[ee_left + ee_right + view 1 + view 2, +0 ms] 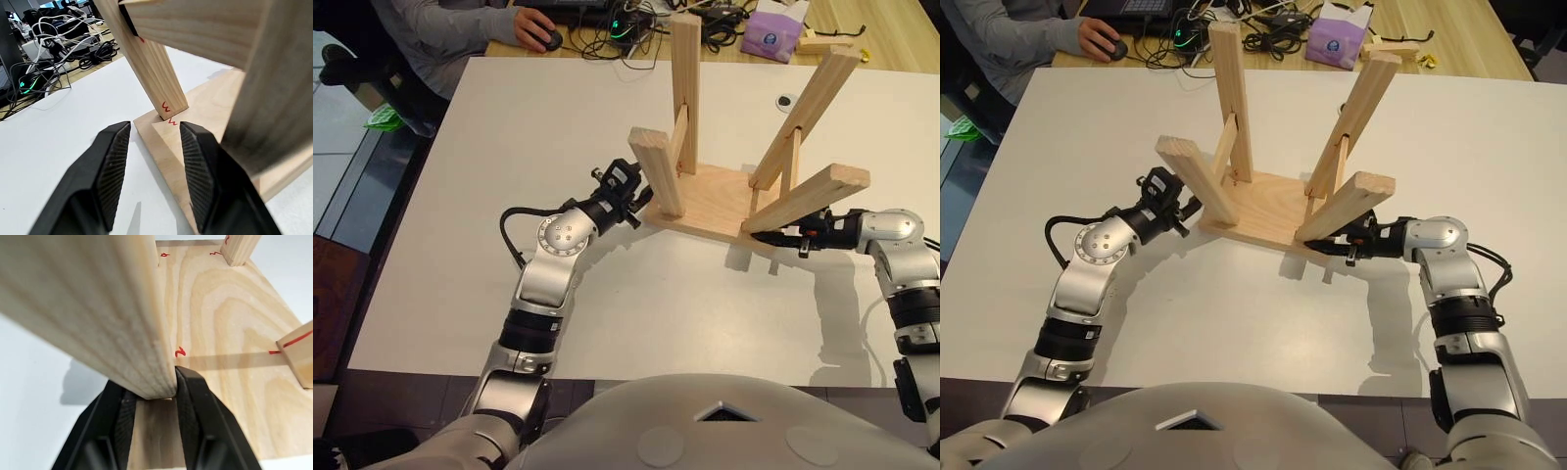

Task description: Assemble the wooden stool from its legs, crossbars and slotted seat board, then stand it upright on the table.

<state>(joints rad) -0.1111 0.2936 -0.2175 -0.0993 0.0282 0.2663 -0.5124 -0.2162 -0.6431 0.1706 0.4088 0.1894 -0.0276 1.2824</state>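
The stool lies upside down on the white table point(509, 147), its seat board point(710, 201) flat and its legs pointing up, joined in pairs by thin crossbars point(677, 137). My left gripper point(641, 213) is at the board's left corner beside the near-left leg point(658, 171). In the left wrist view its fingers point(112, 166) stand open with the board's corner point(161, 142) between them. My right gripper point(781, 235) is at the board's right edge. It is shut on the foot of the near-right leg point(98, 298), with its pads point(188, 406) pressed on either side.
Behind the table are a tangle of cables point(626, 29), a purple tissue pack point(771, 34) and a person's hand on a mouse point(540, 37). A small black round mark point(787, 101) sits on the table near the far-right leg. Bare table surface extends left and toward me.
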